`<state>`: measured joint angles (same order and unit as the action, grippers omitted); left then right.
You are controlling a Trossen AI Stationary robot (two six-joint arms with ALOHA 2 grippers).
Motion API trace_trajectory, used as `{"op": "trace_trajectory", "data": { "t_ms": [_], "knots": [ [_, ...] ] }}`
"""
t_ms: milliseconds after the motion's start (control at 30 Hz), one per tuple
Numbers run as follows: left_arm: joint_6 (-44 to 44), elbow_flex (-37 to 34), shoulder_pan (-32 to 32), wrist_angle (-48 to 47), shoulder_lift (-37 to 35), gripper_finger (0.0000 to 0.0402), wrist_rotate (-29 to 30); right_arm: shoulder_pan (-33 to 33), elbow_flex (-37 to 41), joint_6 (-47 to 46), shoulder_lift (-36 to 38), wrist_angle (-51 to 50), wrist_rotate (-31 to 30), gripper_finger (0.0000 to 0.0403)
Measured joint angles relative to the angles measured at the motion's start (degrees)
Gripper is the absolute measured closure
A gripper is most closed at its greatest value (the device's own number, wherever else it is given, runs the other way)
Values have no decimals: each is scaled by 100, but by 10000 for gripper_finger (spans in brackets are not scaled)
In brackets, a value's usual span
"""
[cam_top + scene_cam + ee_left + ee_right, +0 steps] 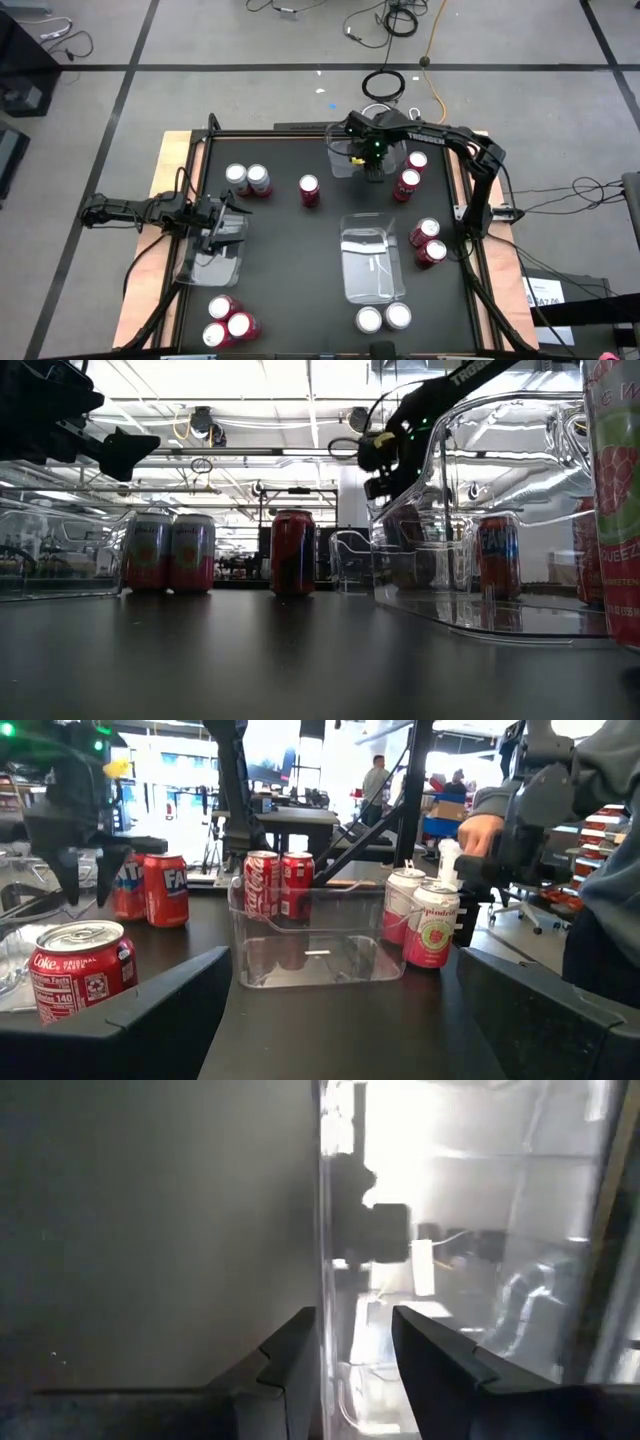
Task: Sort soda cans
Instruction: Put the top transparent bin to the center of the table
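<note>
**Right gripper on a tray wall, left gripper spread over another tray**

From above, the black surface (300, 250) carries three clear trays. The right gripper (374, 170) is at the far tray (343, 160), and only its wrist view shows the detail: its two fingers (290, 1365) stand either side of the tray's thin clear wall (322, 1230), narrowly parted, not yet pinching that edge. The left gripper (222, 232) hangs at the left tray (212, 262), near the surface's left edge, its fingers spread wide; its own wrist view confirms the wide gap between the fingers (160, 1020).

The soda cans sit in groups on the surface, none held. The high view places two silver-bodied ones (247, 179) at far left, a single red can (309, 190) just right of them, two red cans (411, 174) beside the right gripper, two more (427, 243) right of the middle tray (370, 265), two silver-topped cans (384, 319) at its near end, and three cans (227, 320) at near left.

The low view shows what the overhead cannot: pink labels on the silver pair (169, 553). The left wrist view reads a Coke label on the red can (80, 968) and shows a person's hand (482, 832) and sleeve beyond the surface.
</note>
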<state>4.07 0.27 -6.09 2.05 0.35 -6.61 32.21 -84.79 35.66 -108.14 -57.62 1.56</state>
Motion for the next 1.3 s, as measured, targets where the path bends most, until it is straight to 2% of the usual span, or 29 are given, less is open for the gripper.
{"op": "trace_trajectory", "data": {
  "t_ms": [267, 333, 467, 633, 1000, 1133, 1300],
  "knots": [
    [-2, -1, 0, 0, 1, 7, -1, 13, 4, -70, -432, 158, -61, 284],
    [-1, -1, 0, 0, 0, 7, 1, 11, 4, -10, -434, 216, -150, 306],
    [0, -2, 0, 0, -1, 7, 1, 4, 4, 92, -412, 202, -273, 387],
    [-2, 0, 0, -2, 1, 7, 1, -15, 4, -194, -269, 79, -485, 400],
    [0, -1, 0, 0, 1, 7, 1, -367, 9, -709, 1074, -254, -1260, 402],
    [-2, -1, 0, 0, 1, 7, 2, -801, 9, -757, 1649, -397, -1265, 402],
    [0, 0, 0, 0, 1, 7, 1, -1681, -138, -830, 2061, -437, -1272, 402]
  ]
}}
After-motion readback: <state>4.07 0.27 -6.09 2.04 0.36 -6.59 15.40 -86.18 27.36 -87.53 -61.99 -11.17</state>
